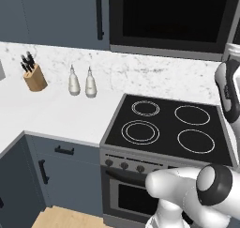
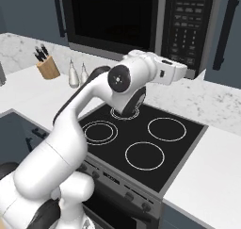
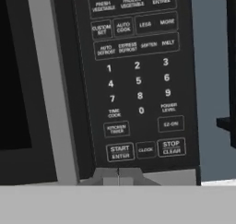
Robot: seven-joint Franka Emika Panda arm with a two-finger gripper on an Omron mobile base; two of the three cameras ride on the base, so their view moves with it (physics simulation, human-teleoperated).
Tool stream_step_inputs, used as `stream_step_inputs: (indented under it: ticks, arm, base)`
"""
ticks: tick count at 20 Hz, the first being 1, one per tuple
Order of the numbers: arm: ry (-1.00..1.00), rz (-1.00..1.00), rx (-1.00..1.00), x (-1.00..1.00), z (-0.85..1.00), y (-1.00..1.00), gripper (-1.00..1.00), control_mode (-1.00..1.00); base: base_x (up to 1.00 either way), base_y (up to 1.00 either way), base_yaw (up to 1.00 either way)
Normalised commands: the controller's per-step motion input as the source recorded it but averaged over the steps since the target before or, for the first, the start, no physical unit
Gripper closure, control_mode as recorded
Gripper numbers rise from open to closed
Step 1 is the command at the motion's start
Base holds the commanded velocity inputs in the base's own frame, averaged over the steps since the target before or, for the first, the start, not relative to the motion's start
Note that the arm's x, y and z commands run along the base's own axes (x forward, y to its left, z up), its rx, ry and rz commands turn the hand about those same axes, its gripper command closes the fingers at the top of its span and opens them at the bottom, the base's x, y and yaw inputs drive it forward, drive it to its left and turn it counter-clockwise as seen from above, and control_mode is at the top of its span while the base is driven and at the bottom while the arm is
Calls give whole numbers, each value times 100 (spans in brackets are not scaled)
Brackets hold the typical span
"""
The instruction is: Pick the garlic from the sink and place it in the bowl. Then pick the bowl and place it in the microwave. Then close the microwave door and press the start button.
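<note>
The black microwave [image 2: 117, 16] sits closed above the stove, and its door [image 1: 171, 16] with the dark glass window lies flush. In the hand view the control panel is very close. My gripper [image 3: 118, 176] is shut with nothing in it, its tips pressed together just below the START/ENTER button [image 3: 120, 152]. From the right base view my white hand [image 2: 164, 70] reaches toward the lower end of the panel [image 2: 186, 28]. The garlic, the bowl and the sink are out of view.
A black four-ring stove [image 1: 164, 124] lies under the arm. On the white counter to its left stand a knife block [image 1: 34, 74] and two white bottles [image 1: 74, 81]. Dark blue cabinets [image 1: 61, 16] flank the microwave. More counter [image 2: 212, 176] extends right of the stove.
</note>
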Motion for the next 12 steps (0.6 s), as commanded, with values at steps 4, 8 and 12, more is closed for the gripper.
stream_step_inputs:
  ticks: [4,8,12]
  arm:
    - [1,3,0,36,-6,-12,100,-100]
    - [3,2,0,38,-6,-4,100,-100]
    - [0,5,0,5,0,-27,100,-100]
  base:
    - [0,0,0]
    - [0,0,0]
    - [0,0,0]
